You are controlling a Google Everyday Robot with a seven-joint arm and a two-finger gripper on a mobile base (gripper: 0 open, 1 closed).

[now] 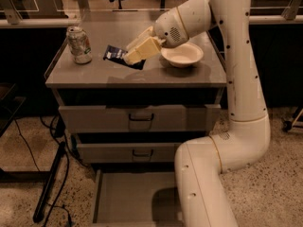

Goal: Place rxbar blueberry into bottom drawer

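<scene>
- Tool clenched on bar, well above tabletop.
- Keep clear of can to its left and bowl to its right.
- Carry to open drawer well below; release low and flat.

grey cabinet top carries a soda can at left and a white bowl at right; the gripper holds the snack bar above it.

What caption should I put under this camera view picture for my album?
Robot gripper holds a dark snack bar above the cabinet top, between can and bowl; bottom drawer open below.
</scene>
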